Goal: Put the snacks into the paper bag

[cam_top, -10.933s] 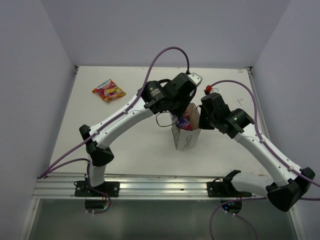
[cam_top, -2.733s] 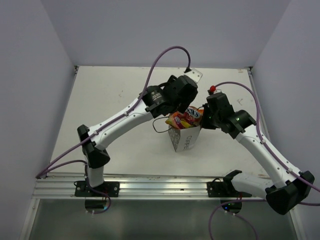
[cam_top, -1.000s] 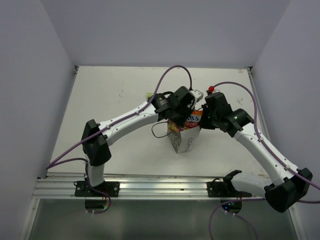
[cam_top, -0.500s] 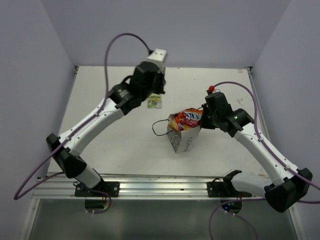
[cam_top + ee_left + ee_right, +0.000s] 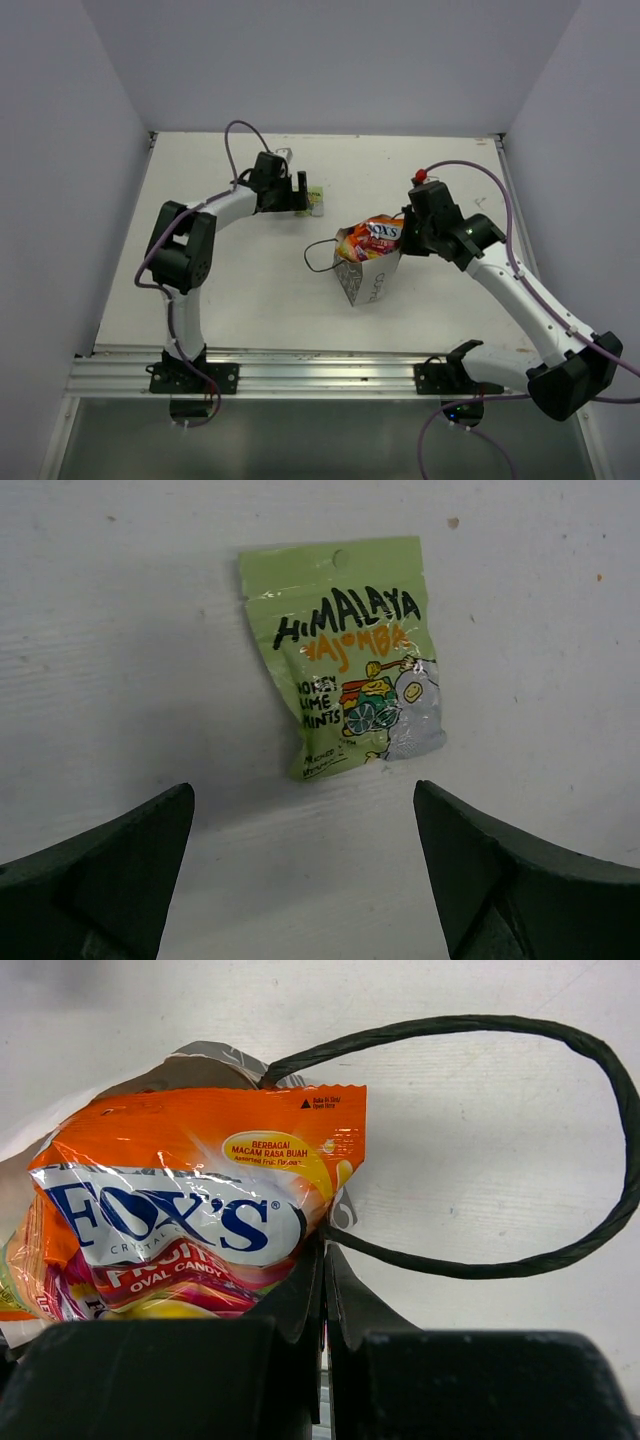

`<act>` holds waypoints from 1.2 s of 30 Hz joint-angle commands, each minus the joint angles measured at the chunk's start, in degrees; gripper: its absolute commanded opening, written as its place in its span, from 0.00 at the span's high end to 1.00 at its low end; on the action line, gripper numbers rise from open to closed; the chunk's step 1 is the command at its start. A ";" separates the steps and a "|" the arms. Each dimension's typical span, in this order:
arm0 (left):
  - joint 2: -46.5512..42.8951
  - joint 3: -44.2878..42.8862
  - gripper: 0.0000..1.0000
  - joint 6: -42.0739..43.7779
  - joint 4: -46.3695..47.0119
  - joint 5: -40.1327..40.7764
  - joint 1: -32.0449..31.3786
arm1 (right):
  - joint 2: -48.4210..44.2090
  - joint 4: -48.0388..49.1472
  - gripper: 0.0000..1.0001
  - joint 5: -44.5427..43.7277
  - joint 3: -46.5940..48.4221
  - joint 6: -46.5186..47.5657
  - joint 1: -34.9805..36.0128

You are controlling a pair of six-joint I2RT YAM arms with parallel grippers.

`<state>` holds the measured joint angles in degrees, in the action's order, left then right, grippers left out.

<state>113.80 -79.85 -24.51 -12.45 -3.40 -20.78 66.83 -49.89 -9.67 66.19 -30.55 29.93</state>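
Note:
The white paper bag (image 5: 367, 278) stands mid-table, and a red-yellow multicolour packet (image 5: 372, 237) pokes out of its mouth. My right gripper (image 5: 404, 233) is shut on the bag's right rim. In the right wrist view its closed jaws (image 5: 323, 1252) pinch the rim just beside that packet (image 5: 190, 1200). A pale green packet (image 5: 316, 201) lies flat on the table behind and left of the bag. My left gripper (image 5: 305, 194) is open right beside it. In the left wrist view the packet (image 5: 345, 660) lies just ahead of the spread, empty fingertips (image 5: 303, 792).
One black cord handle (image 5: 318, 255) loops out on the table left of the bag; in the right wrist view a cord loop (image 5: 600, 1160) lies on the table beyond the jaws. Pale walls enclose the table on three sides. A metal rail (image 5: 320, 372) runs along the near edge.
My left arm has left the bag, swung to the back left and come down by the green packet, its jaws opening. The multicolour packet stays in the bag's mouth. The right arm has held still.

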 commanded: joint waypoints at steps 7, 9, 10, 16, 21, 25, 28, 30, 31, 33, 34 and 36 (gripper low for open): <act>5.73 -5.74 0.05 -0.98 15.53 -9.35 -0.32 | 1.81 -1.44 1.00 -1.67 3.06 1.19 -0.05; 8.09 -8.63 0.05 -0.71 12.72 -7.77 -0.41 | 2.25 -1.61 1.00 -1.84 3.33 1.28 -0.14; 8.80 -9.43 0.05 -0.71 10.62 -7.33 -0.41 | 2.43 -1.70 1.00 -1.93 3.41 1.28 -0.14; 10.83 -12.17 0.06 -0.45 2.70 -2.76 -0.41 | 2.69 -1.88 1.00 -2.28 3.68 1.37 -0.40; 8.29 -10.06 0.06 0.25 1.37 -0.82 -0.76 | 3.40 -1.70 1.00 -1.84 3.68 1.28 -0.49; 9.86 -10.23 0.10 0.52 0.23 -1.78 -1.02 | 3.57 -1.26 1.00 -1.23 3.68 1.28 -0.40; 11.09 -9.88 0.24 0.43 0.49 -3.10 -1.02 | 3.40 -1.26 1.00 -1.23 3.68 1.28 -0.49; 11.88 -9.88 0.39 0.34 0.49 -3.81 -1.11 | 3.31 -1.26 1.00 -1.23 3.59 1.36 -0.40; 12.06 -9.97 0.45 0.26 0.49 -3.98 -1.11 | 3.22 -1.26 1.00 -1.31 3.68 1.28 -0.49; 12.85 -10.14 0.58 0.34 0.49 -4.69 -1.11 | 3.13 -1.26 1.00 -1.31 3.68 1.37 -0.49; 13.03 -10.23 0.60 0.43 0.15 -4.77 -1.11 | 3.05 -1.26 1.00 -1.31 3.68 1.28 -0.49; 13.73 -10.58 0.63 0.34 -0.12 -5.04 -1.11 | 2.96 -1.26 1.00 -1.31 3.68 1.36 -0.49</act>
<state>125.49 -89.58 -24.58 -11.29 -7.38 -21.56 69.69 -51.24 -10.76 68.47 -29.93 29.58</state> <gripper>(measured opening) 0.382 0.010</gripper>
